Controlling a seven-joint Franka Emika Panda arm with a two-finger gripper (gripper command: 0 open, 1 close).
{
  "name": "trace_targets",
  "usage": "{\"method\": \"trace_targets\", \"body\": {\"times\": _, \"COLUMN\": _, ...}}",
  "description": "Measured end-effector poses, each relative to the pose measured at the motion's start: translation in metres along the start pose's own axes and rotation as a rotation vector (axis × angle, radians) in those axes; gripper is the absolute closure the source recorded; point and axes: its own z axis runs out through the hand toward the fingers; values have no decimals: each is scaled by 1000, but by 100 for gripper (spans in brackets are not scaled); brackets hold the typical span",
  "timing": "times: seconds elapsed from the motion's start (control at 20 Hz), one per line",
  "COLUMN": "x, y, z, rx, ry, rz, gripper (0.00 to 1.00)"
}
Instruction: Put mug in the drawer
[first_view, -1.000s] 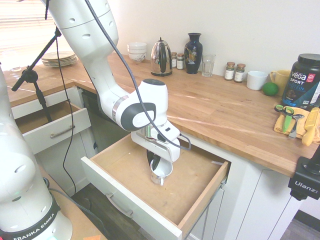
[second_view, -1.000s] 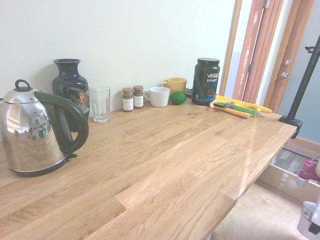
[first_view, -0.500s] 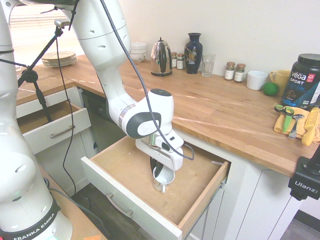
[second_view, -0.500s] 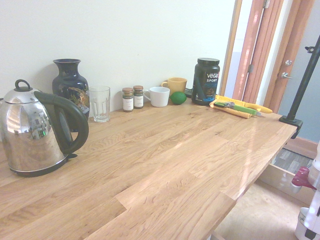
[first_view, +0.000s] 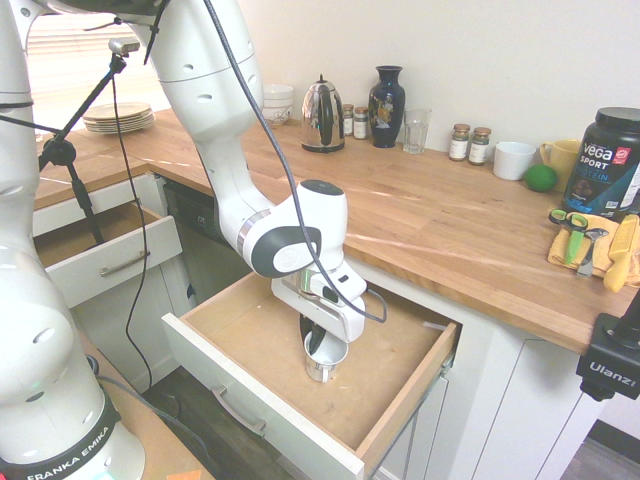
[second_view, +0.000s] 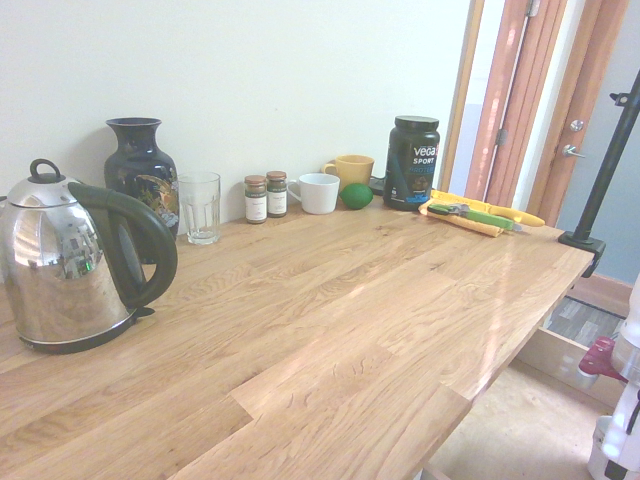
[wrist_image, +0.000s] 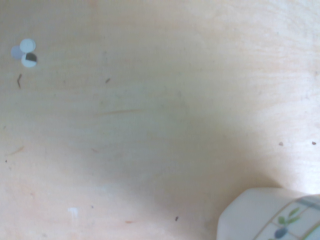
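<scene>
The gripper (first_view: 318, 343) has lowered the mug (first_view: 324, 358) onto the drawer (first_view: 380, 392) floor.

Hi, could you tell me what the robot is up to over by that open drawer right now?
The white arm is reaching down into the large open drawer below the wooden counter. Its gripper holds the small mug by the rim, upright, with the mug's silvery base at or just above the bare wood floor of the drawer. The mug has not been let go yet, so the placing looks nearly done but not finished.
</scene>
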Motion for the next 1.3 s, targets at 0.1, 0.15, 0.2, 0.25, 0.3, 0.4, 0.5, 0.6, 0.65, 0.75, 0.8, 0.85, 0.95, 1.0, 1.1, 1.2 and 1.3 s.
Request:
{"method": "trace_targets", "body": {"times": 0.1, "x": 0, "y": 0, "z": 0, "rx": 0, "ry": -1, "rz": 1, "gripper": 0}}
{"method": "trace_targets", "body": {"times": 0.15, "x": 0, "y": 0, "z": 0, "rx": 1, "ry": -1, "rz": 3, "gripper": 0}}
{"method": "trace_targets", "body": {"times": 0.2, "x": 0, "y": 0, "z": 0, "rx": 1, "ry": -2, "rz": 5, "gripper": 0}}
{"method": "trace_targets", "body": {"times": 0.25, "x": 0, "y": -1, "z": 0, "rx": 1, "ry": -3, "rz": 6, "gripper": 0}}
{"method": "trace_targets", "body": {"times": 0.3, "x": 0, "y": -1, "z": 1, "rx": 1, "ry": -4, "rz": 7, "gripper": 0}}
{"method": "trace_targets", "body": {"times": 0.4, "x": -1, "y": -2, "z": 0, "rx": 2, "ry": -4, "rz": 8, "gripper": 0}}
{"method": "trace_targets", "body": {"times": 0.5, "x": 0, "y": -3, "z": 0, "rx": 3, "ry": -3, "rz": 8, "gripper": 0}}
{"method": "trace_targets", "body": {"times": 0.6, "x": 0, "y": -3, "z": 0, "rx": 4, "ry": -3, "rz": 8, "gripper": 0}}
{"method": "trace_targets", "body": {"times": 0.65, "x": 0, "y": -3, "z": 0, "rx": 3, "ry": -3, "rz": 7, "gripper": 0}}
{"method": "trace_targets", "body": {"times": 0.75, "x": -1, "y": -4, "z": 0, "rx": 4, "ry": 2, "rz": 4, "gripper": 0}}
{"method": "trace_targets", "body": {"times": 0.8, "x": -1, "y": -5, "z": -1, "rx": 5, "ry": 4, "rz": 2, "gripper": 0}}
{"method": "trace_targets", "body": {"times": 0.85, "x": -1, "y": -6, "z": -2, "rx": 8, "ry": 8, "rz": 0, "gripper": 0}}
{"method": "trace_targets", "body": {"times": 0.95, "x": 0, "y": -8, "z": -8, "rx": 18, "ry": 17, "rz": -1, "gripper": 0}}
{"method": "trace_targets", "body": {"times": 1.0, "x": 1, "y": -9, "z": -13, "rx": 25, "ry": 24, "rz": -1, "gripper": 0}}
{"method": "trace_targets", "body": {"times": 1.1, "x": 2, "y": -10, "z": -24, "rx": 42, "ry": 39, "rz": -1, "gripper": 0}}
{"method": "trace_targets", "body": {"times": 1.2, "x": -1, "y": -9, "z": -36, "rx": 55, "ry": 45, "rz": -1, "gripper": 0}}
{"method": "trace_targets", "body": {"times": 1.3, "x": -4, "y": -8, "z": -45, "rx": 66, "ry": 50, "rz": 2, "gripper": 0}}
